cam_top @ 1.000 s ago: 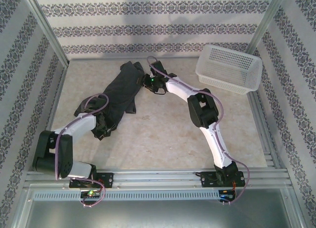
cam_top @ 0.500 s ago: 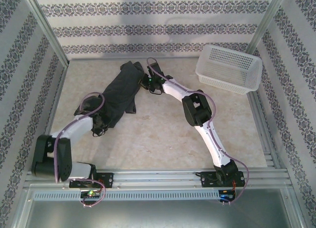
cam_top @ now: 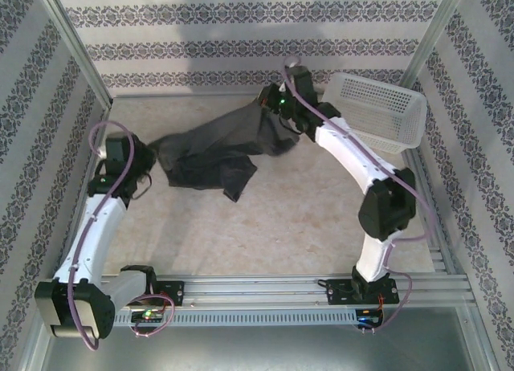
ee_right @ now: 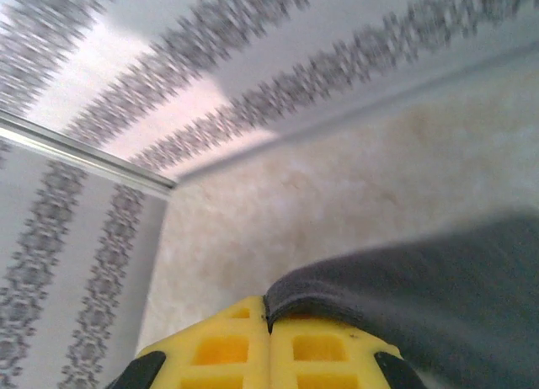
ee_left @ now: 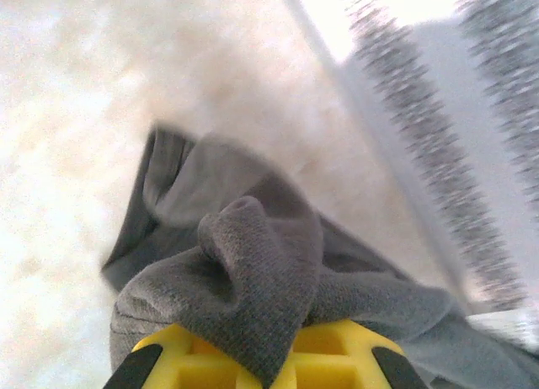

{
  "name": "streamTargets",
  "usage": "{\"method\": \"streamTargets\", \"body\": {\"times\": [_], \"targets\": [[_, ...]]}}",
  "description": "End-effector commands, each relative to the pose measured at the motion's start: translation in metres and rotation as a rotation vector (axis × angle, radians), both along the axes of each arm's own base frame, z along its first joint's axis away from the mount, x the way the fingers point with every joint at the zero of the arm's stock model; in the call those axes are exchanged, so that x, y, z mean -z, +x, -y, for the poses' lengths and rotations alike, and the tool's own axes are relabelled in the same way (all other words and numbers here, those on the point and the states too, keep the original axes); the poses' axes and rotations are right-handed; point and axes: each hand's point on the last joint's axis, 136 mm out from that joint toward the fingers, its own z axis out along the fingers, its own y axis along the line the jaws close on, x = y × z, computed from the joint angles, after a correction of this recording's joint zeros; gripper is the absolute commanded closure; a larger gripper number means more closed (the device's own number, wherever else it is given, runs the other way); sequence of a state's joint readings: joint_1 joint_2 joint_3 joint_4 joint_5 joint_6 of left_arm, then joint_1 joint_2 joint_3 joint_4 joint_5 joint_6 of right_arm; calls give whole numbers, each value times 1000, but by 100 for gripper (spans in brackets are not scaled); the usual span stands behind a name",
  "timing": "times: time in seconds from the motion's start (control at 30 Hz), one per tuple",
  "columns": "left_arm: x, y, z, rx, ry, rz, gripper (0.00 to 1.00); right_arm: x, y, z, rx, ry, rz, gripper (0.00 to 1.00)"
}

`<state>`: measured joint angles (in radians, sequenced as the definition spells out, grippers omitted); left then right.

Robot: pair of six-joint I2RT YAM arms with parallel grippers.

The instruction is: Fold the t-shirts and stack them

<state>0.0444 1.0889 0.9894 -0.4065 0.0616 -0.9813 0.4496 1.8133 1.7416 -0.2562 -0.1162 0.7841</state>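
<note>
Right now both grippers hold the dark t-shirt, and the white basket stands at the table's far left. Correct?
No: the white basket stands at the far right, as the top external view shows. The left gripper and right gripper do hold the t-shirt.

One dark t-shirt (cam_top: 210, 152), one white basket (cam_top: 395, 114), two arms (cam_top: 96, 218) (cam_top: 361, 158).

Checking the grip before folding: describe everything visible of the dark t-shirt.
The t-shirt is plain charcoal knit fabric with no print. It spreads sideways over the far half of the table, stretched between both arms, crumpled in the middle, with folds sagging toward the near side. The left end effector is shut on a bunched edge at its left end. The right end effector is shut on a flat hem at its right end, near the white basket.
</note>
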Motion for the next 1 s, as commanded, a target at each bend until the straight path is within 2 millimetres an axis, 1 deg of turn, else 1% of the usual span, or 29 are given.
{"method": "streamTargets", "body": {"times": [0.0,0.03,0.1,0.2,0.23,0.3,0.33,0.37,0.43,0.47,0.5,0.53,0.63,0.67,0.7,0.73,0.77,0.8,0.83,0.87,0.9,0.97], "targets": [[-66,34,-19,-26,35,179,100,-14,14,36,80,-107,40,100],[-78,42,-21,-27,37,208,100,-22,18,38,74,-108,54,100],[-104,65,-25,-13,30,278,100,-40,30,43,57,-93,80,100],[-136,95,-32,-7,6,364,100,-65,49,50,39,-67,116,100],[-148,102,-34,-4,4,396,100,-72,54,52,39,-65,130,100],[-175,114,-38,2,16,446,100,-105,56,55,36,-54,201,100],[-194,114,-40,4,35,480,100,-124,53,58,39,-57,248,100],[-208,113,-42,3,58,502,100,-140,50,60,43,-62,289,100],[-243,102,-46,1,125,540,100,-172,38,66,56,-65,365,100],[-258,95,-47,-3,157,558,100,-184,32,70,62,-65,391,100],[-276,84,-47,-13,191,584,100,-194,24,75,70,-71,414,100],[-290,72,-49,-27,223,603,100,-206,13,79,77,-70,440,100],[-319,36,-53,-77,295,653,100,-222,-16,93,112,-71,479,100],[-323,26,-53,-83,312,659,100,-224,-25,97,124,-75,489,100],[-326,16,-52,-87,331,665,100,-221,-33,103,139,-86,491,100],[-324,8,-51,-90,335,655,100,-215,-43,107,145,-99,484,100],[-317,2,-51,-92,332,635,100,-205,-49,109,141,-115,466,100],[-301,-3,-50,-98,313,596,100,-192,-57,110,125,-135,440,100],[-280,-9,-47,-96,288,547,100,-167,-64,110,106,-157,384,100],[-256,-13,-42,-88,266,493,100,-134,-68,108,86,-169,310,100],[-224,-21,-36,-85,245,416,100,-102,-79,105,57,-170,239,100],[-152,-43,-24,-78,211,240,100,-35,-107,95,1,-197,103,100]]}}
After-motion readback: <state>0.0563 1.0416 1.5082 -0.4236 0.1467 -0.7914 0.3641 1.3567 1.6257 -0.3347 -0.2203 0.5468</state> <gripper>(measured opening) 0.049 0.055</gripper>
